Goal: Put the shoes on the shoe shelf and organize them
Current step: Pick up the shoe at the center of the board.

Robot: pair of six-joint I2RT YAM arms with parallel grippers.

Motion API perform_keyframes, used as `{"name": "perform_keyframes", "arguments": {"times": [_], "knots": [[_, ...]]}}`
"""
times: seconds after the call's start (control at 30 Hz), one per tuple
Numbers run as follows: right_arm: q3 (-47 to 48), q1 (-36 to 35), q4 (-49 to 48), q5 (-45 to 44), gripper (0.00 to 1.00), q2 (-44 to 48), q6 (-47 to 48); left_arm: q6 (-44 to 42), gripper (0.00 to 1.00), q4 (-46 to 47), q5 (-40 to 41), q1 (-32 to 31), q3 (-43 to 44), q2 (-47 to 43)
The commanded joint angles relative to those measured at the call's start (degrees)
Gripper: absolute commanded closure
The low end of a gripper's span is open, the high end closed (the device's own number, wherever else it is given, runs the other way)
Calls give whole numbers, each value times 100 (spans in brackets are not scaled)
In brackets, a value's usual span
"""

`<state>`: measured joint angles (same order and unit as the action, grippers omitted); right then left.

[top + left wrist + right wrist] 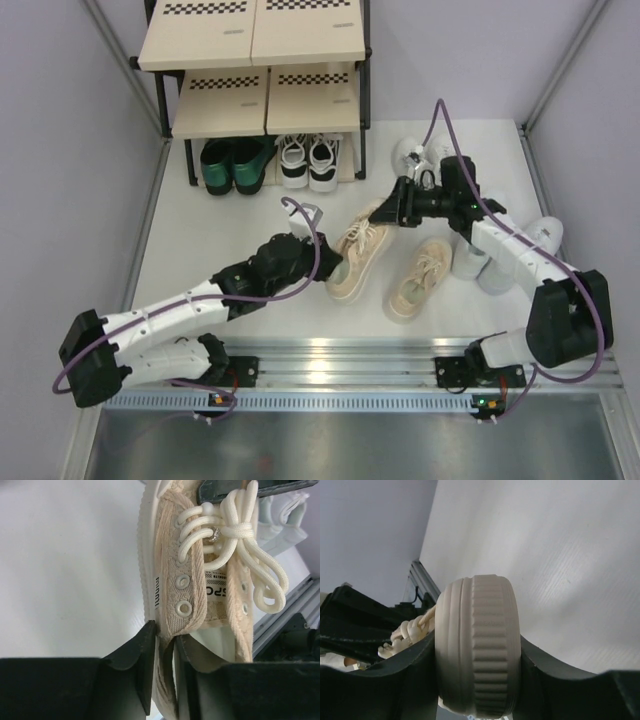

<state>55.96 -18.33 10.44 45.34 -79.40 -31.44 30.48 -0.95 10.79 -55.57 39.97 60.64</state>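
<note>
One beige sneaker [362,250] is in the air above mid-table, held at both ends. My left gripper [335,268] is shut on its heel-side collar wall; in the left wrist view the fabric wall [167,645] stands between the two black fingers [142,655]. At the toe, my right gripper [388,212] is shut on the ribbed rubber cap [480,645], a finger [415,670] pressed against each side. Its mate [420,280] lies free to the right. The shoe shelf [255,45] stands at the back, with dark green shoes [232,162] and black-and-white sneakers [308,160] on its bottom tier.
Small white sneakers [415,155] sit behind the right gripper, near the shelf's right post. Larger pale grey sneakers [466,262] lie under the right forearm. A metal rail [340,355] runs along the near edge. Grey walls close in both sides.
</note>
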Motion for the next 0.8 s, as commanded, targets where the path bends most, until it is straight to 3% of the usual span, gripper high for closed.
{"name": "perform_keyframes", "arguments": {"times": [0.0, 0.03, 0.13, 0.17, 0.4, 0.6, 0.77], "knots": [[-15, 171, -762, 1081, 99, 99, -3, 344, 72, 1184, -199, -24, 100, -140], [-68, 267, -902, 1282, 100, 117, 59, 423, 51, 1220, -200, -15, 21, -184], [-278, 487, -1386, 1758, 100, 196, 15, 766, 26, 1220, -217, -15, -59, -473], [-296, 531, -1439, 1802, 100, 214, -11, 819, 22, 1159, -217, -24, -68, -648], [-297, 989, -1992, 1794, 100, 109, -739, 1162, 19, 429, -235, -15, -357, -1563], [-200, 1156, -3073, 1855, 100, -199, -1881, 1548, 18, 1666, -832, -24, -1358, -1810], [-42, 1305, -3872, 1864, 100, -304, -2734, 1566, 18, 2317, -1270, -15, -1439, -1468]]}}
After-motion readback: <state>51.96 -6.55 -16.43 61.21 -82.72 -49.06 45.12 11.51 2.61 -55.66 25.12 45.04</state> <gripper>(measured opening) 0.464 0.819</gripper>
